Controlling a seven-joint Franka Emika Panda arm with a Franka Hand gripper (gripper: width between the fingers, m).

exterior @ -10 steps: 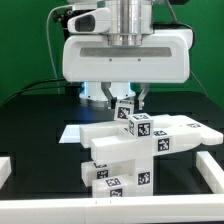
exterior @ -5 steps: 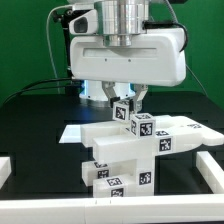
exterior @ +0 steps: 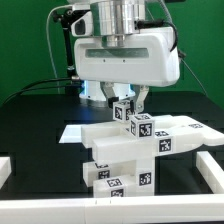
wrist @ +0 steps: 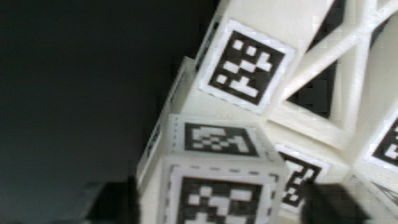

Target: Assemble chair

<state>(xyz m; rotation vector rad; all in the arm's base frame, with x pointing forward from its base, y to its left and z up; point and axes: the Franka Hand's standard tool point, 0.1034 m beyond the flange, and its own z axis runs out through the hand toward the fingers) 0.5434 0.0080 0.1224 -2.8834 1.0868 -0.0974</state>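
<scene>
Directly beneath the tool (exterior: 126,97), the white tagged chair assembly (exterior: 135,150) (its top post (exterior: 123,109) between the open fingers)

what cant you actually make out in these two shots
- Exterior view: the grey two-finger gripper is half hidden by its own white housing; whether it grips the small white tagged block cannot be told.
- Exterior view: the stacked white tagged chair parts cover each other's joints.
- Wrist view: the white tagged post is blurred and cut off by the edge.
- Exterior view: the flat white marker board is mostly covered by the parts.
</scene>
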